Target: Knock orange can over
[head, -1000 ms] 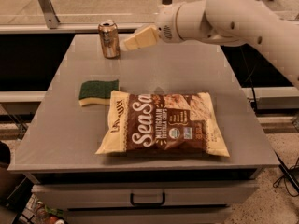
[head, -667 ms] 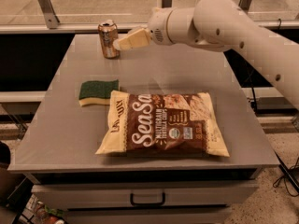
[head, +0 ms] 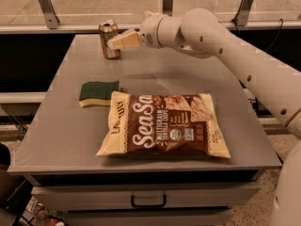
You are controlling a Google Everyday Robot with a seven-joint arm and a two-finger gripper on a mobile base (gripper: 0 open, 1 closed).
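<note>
The orange can point(head: 108, 39) is a small coppery can with a silver top. It stands at the back left of the grey table point(head: 66, 126), upright. My gripper point(head: 115, 42) reaches in from the right on the white arm. Its cream fingertips point(head: 123, 40) are in front of the can's right side near the top. Part of the can's right edge is hidden behind them.
A green and yellow sponge point(head: 99, 92) lies left of centre. A large brown chip bag point(head: 164, 126) lies flat at the front middle. A railing with metal posts point(head: 47, 6) runs behind the table. A drawer handle point(head: 148, 202) shows below the front edge.
My gripper has moved left to the can but does not touch it yet. The can has not moved.
</note>
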